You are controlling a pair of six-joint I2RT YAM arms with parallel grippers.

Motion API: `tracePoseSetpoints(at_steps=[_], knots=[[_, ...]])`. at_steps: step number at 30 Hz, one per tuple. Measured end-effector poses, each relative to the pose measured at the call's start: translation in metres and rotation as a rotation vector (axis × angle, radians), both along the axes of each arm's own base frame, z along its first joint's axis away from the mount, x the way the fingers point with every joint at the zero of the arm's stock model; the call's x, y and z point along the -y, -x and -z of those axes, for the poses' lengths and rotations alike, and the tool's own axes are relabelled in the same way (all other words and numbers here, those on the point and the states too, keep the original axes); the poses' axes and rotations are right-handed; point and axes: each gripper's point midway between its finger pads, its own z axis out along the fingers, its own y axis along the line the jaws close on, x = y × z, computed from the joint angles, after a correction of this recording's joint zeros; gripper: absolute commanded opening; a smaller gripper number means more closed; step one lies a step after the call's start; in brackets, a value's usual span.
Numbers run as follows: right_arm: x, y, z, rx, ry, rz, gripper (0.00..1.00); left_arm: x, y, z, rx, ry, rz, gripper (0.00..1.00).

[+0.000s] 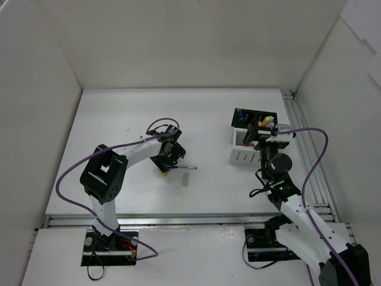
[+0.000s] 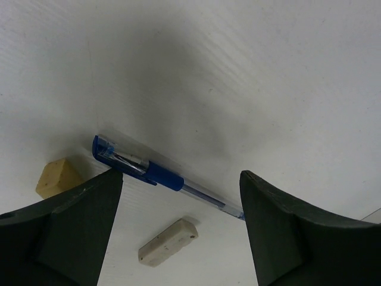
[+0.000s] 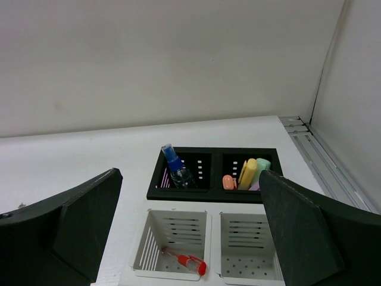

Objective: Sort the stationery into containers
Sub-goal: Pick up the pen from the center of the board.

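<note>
A clear blue-capped pen (image 2: 161, 176) lies on the white table, also in the top view (image 1: 183, 168). A pale beige eraser (image 2: 168, 242) lies just near of it (image 1: 186, 179), and a tan eraser (image 2: 58, 177) lies by the pen's cap end. My left gripper (image 2: 181, 238) is open and empty, hovering over the pen and pale eraser (image 1: 169, 159). My right gripper (image 3: 190, 238) is open and empty above the white slotted box (image 3: 214, 244), which holds a red pen (image 3: 187, 261). The black box (image 3: 215, 152) behind it holds a blue-topped spray bottle (image 3: 178, 168) and orange, yellow and green markers (image 3: 247, 173).
The joined containers stand at the table's right (image 1: 243, 156), close to a metal rail (image 1: 309, 167) along the right wall. White walls enclose the table on the left, back and right.
</note>
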Motion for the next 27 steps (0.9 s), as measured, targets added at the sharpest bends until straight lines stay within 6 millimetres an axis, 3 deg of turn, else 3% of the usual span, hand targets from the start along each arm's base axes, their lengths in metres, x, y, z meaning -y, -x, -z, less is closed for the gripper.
tracePoseSetpoints(at_steps=[4,12,25,27], knots=[[0.001,0.000,0.002,-0.007,0.002,0.003,0.98,0.003,-0.003,0.000,0.003,0.004,0.000,0.62],[0.001,0.000,0.001,-0.006,0.001,0.008,0.98,0.005,-0.001,0.003,-0.008,-0.027,0.002,0.52],[0.009,0.012,-0.011,0.043,-0.019,0.028,0.98,0.016,-0.034,0.006,0.026,-0.064,-0.021,0.18],[0.010,0.013,-0.014,0.051,-0.021,0.030,0.98,0.020,-0.041,0.006,0.035,-0.060,-0.023,0.09]])
